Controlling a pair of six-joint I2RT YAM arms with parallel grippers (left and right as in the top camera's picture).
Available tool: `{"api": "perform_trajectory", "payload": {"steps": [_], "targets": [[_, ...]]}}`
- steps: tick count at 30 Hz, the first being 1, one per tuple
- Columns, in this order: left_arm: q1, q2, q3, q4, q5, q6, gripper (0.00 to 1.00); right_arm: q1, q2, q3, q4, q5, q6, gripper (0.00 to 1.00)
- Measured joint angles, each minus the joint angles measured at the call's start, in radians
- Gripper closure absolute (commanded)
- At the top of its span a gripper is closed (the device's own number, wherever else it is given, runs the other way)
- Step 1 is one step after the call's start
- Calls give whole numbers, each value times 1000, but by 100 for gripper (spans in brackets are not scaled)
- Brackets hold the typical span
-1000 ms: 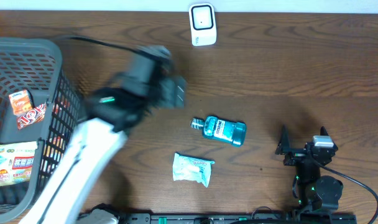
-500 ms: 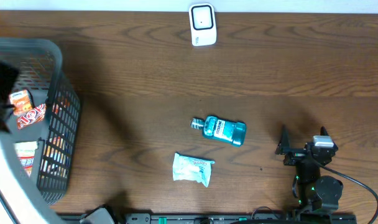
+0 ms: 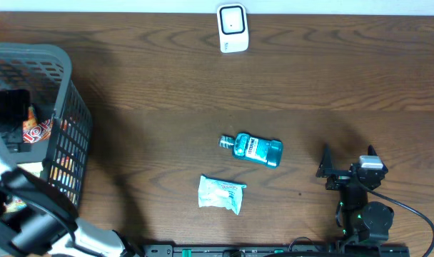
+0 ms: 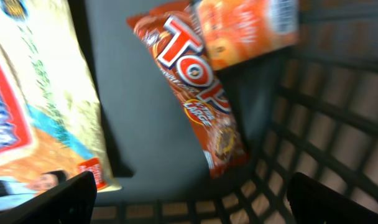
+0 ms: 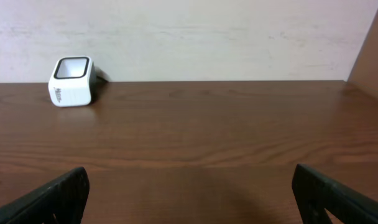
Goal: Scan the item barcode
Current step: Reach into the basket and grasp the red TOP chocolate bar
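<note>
My left gripper (image 3: 16, 118) hangs open inside the grey basket (image 3: 63, 61) at the table's left. In the left wrist view its jaws (image 4: 189, 208) stand wide apart over the basket floor, with nothing between them. Just ahead of them lie a red snack bar (image 4: 195, 93), an orange packet (image 4: 245, 28) and a large pale bag (image 4: 33, 99). The white barcode scanner (image 3: 232, 28) stands at the table's far edge, also seen as a white scanner (image 5: 71, 81) in the right wrist view. My right gripper (image 3: 347, 155) rests open and empty at the front right.
A teal mouthwash bottle (image 3: 253, 149) lies on its side mid-table. A white wipes packet (image 3: 221, 194) lies in front of it. The basket's mesh wall (image 4: 326, 124) rises close on the right of my left gripper.
My left arm has swung from the middle of the table to the left and down into the basket. The right arm and the table items have not moved.
</note>
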Motion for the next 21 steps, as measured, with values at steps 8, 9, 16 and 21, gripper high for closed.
{"api": "perform_trajectory", "payload": {"steps": [8, 9, 16, 21], "targets": [[-53, 141, 0, 77, 5, -89, 2, 0, 0, 0, 0, 0, 0, 1], [-62, 155, 0, 92, 3, -91, 2, 0, 0, 0, 0, 0, 0, 1], [-96, 217, 0, 138, -48, -111, 2, 0, 0, 0, 0, 0, 0, 1], [-95, 245, 0, 155, -79, -123, 2, 0, 0, 0, 0, 0, 0, 1]]}}
